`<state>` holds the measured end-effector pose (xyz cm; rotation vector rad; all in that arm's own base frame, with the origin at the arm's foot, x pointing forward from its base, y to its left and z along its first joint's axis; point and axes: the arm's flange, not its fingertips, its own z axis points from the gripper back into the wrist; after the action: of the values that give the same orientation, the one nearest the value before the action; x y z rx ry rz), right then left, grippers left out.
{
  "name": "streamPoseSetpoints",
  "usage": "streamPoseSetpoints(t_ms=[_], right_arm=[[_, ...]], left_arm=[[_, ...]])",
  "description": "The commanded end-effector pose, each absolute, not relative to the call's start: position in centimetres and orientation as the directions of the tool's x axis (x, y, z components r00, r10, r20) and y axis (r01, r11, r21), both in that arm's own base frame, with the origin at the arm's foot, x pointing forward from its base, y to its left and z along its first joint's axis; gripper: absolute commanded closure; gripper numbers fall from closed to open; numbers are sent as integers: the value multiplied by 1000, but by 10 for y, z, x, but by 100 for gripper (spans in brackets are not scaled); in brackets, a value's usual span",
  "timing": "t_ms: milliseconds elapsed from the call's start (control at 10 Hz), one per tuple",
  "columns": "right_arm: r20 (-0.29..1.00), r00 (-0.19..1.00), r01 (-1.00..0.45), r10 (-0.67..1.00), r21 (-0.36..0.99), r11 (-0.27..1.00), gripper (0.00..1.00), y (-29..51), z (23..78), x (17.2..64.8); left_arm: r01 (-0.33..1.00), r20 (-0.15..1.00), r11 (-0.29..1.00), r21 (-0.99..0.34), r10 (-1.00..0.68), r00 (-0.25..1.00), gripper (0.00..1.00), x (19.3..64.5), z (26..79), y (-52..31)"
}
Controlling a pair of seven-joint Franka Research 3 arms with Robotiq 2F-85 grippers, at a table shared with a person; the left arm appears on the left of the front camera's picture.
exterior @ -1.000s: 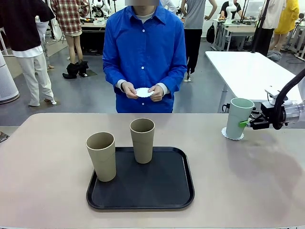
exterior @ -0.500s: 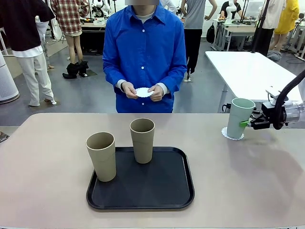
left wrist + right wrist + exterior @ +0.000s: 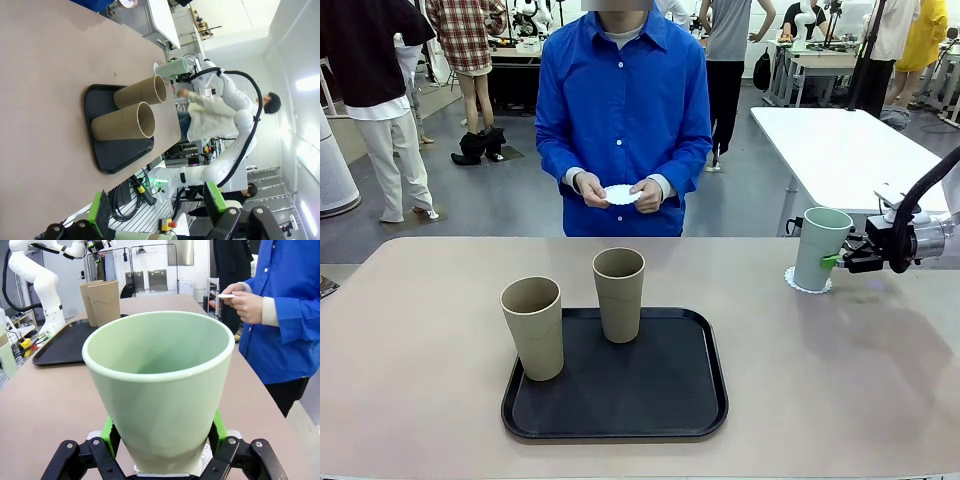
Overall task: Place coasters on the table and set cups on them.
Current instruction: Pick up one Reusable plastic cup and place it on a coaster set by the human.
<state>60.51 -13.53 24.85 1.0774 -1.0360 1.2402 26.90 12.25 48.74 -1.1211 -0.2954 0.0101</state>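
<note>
Reaching in level from three o'clock, the right gripper [image 3: 832,260] is clamped on the mint cup [image 3: 820,240], which sits slightly tilted over a coaster [image 3: 807,284] at the table's [image 3: 420,300] two o'clock, perhaps only just touching it; the left gripper [image 3: 157,204] hangs with jaws apart, empty; two tan cups [image 3: 533,327] stand on the black tray [image 3: 690,400]

Even, bright overhead light: you see only soft shadows on the table [image 3: 420,350] beside the green cup [image 3: 820,245]. Ceiling lamps [image 3: 307,82] glare in your left wrist view, whose edges bend, probably from the wide lens. Focus is sharp.
</note>
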Motion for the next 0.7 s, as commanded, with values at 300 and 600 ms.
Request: streamPoseSetpoints(t_ms=[300, 600], right_arm=[[980, 62, -998, 189, 56, 38, 0, -138, 252, 612], [978, 88, -996, 189, 80, 49, 0, -140, 253, 613]], left_arm=[[154, 240, 422, -893, 159, 958, 0, 269, 489, 124], [154, 240, 422, -893, 159, 958, 0, 269, 489, 124]])
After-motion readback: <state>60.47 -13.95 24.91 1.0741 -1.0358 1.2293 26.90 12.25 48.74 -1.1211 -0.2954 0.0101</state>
